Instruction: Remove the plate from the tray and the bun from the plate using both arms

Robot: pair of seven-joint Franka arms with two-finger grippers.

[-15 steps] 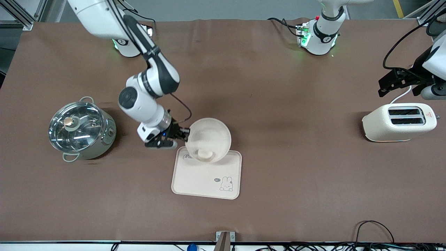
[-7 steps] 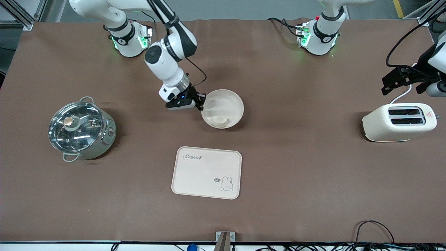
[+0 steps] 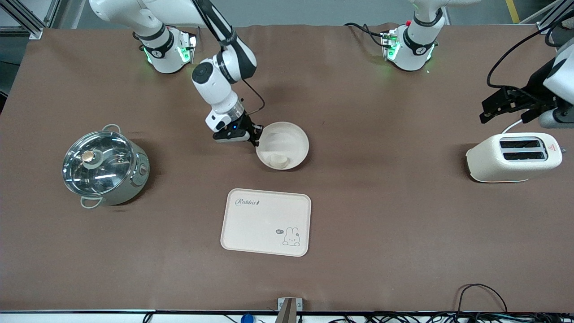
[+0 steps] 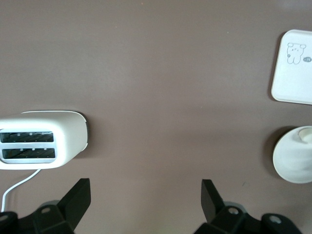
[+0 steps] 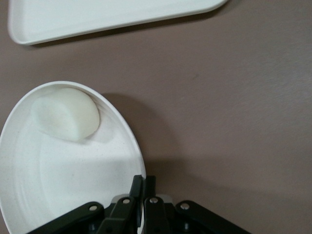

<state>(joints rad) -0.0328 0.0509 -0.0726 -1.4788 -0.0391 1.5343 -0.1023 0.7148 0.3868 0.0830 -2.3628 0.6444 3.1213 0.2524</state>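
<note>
My right gripper (image 3: 257, 137) is shut on the rim of the plate (image 3: 283, 142), a round cream-white dish. It holds the plate tilted, low over the table between the tray and the right arm's base. The bun (image 3: 278, 160), a small pale lump, lies in the plate against its lower rim. In the right wrist view the right gripper (image 5: 145, 184) pinches the plate (image 5: 68, 185) at its edge, with the bun (image 5: 66, 118) inside. My left gripper (image 3: 487, 112) is open and empty above the table by the toaster; the left wrist view shows its gripper (image 4: 145, 195) spread wide.
A rectangular cream tray (image 3: 251, 222) with a rabbit drawing lies nearer the front camera than the plate. A steel pot (image 3: 104, 167) with a glass lid stands toward the right arm's end. A cream toaster (image 3: 513, 157) stands toward the left arm's end.
My right gripper carried the plate with the bun from over the tray's edge back toward the arm bases, then slightly lower. My left gripper shifted a little.
</note>
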